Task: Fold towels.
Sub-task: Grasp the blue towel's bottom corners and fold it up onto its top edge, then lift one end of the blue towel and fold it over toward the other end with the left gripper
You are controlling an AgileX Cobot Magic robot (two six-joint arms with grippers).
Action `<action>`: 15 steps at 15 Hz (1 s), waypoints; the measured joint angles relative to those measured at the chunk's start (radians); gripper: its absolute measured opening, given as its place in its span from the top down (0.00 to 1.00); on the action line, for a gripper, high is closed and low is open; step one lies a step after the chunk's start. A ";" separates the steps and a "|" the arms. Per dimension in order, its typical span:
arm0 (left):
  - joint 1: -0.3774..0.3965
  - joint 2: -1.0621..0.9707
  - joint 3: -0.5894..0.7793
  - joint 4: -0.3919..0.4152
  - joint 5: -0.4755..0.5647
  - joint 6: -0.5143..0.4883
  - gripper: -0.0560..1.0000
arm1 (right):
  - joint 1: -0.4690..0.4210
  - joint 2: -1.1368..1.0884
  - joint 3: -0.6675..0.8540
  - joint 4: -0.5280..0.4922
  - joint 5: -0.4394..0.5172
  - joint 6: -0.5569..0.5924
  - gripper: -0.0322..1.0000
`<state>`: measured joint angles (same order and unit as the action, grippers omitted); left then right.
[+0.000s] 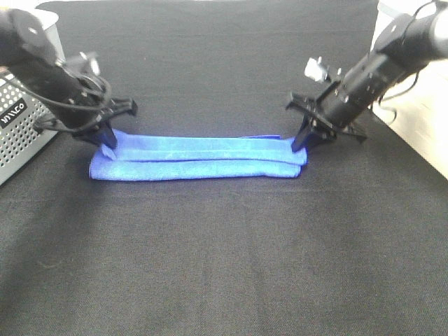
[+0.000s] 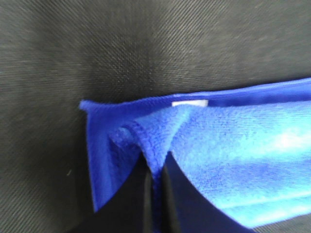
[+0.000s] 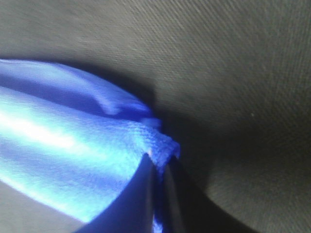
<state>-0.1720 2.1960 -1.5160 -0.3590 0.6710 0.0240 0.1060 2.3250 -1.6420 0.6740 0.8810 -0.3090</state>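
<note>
A: Soft blue cloth towel (image 1: 196, 159)?
B: Flat on the black cloth worktop (image 1: 224, 266), folded into a long strip, stretched between both jaws.
A: Left jaws?
B: Squeezed tight on the far left corner, pulled up into a little peak.
A: Right jaws?
B: Squeezed tight on the far right corner.
A: Edges? Room?
B: Near long edge lying flat. Lots of bare worktop in front and behind. Grey metal box with holes (image 1: 14, 133) close to the left end, not touching.

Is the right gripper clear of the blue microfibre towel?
No, the right gripper is shut on a corner of the blue microfibre towel.
</note>
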 joint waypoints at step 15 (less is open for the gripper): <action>0.000 0.051 -0.079 0.144 0.115 -0.205 0.22 | 0.000 -0.041 -0.034 -0.015 0.081 0.004 0.21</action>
<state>-0.1720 2.2470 -1.5950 -0.2150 0.7860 -0.1810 0.1060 2.2840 -1.6760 0.6590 0.9620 -0.3050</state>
